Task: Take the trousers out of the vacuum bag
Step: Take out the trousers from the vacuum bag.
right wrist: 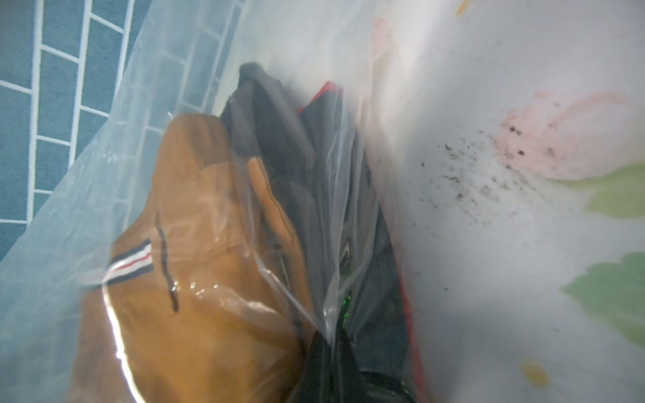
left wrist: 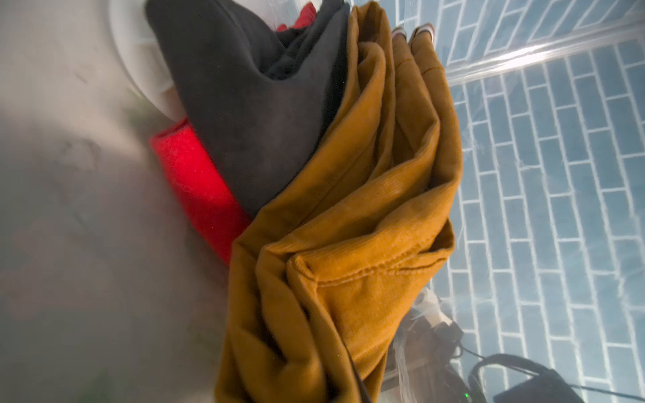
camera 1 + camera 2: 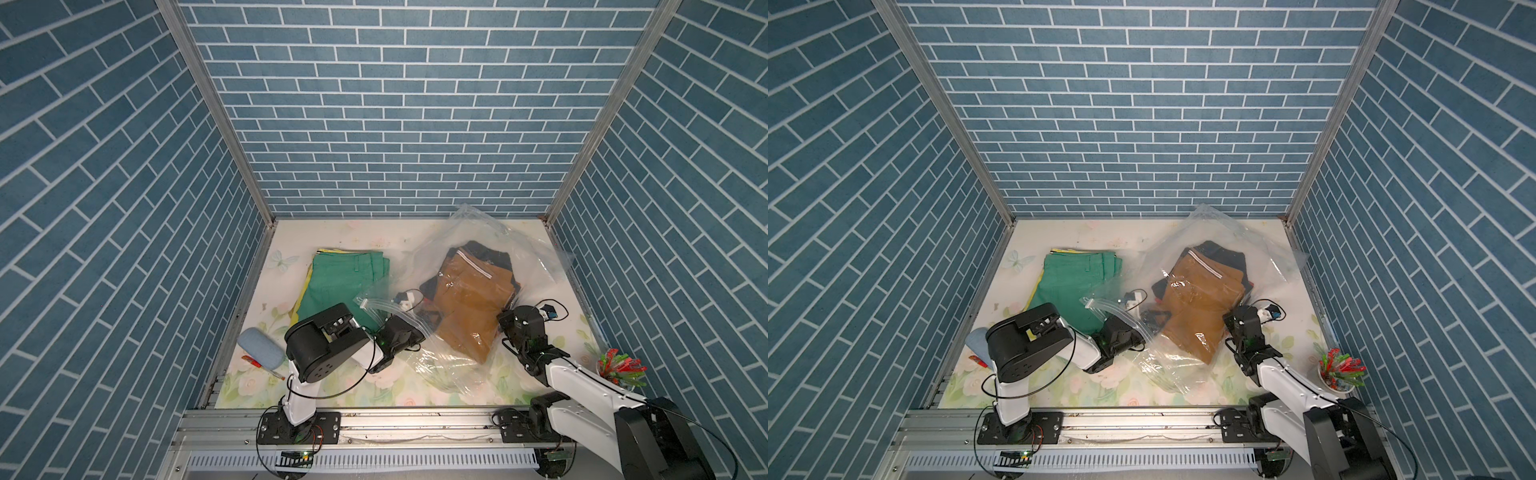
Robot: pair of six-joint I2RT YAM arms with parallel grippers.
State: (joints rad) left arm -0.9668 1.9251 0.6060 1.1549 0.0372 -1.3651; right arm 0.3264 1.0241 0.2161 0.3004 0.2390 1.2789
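On the floral table [image 3: 374, 237], the right gripper [image 1: 330, 340] pinches the vacuum bag [image 3: 478, 232]; the left gripper [image 3: 420, 312], closed inside its mouth, grasp unclear, should draw the bagged mustard-brown trousers [image 3: 469, 299] out low and slowly.

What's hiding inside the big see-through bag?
Inside the vacuum bag lie mustard-brown trousers on top, with black trousers and red trousers under them. Whether more lie underneath is covered.
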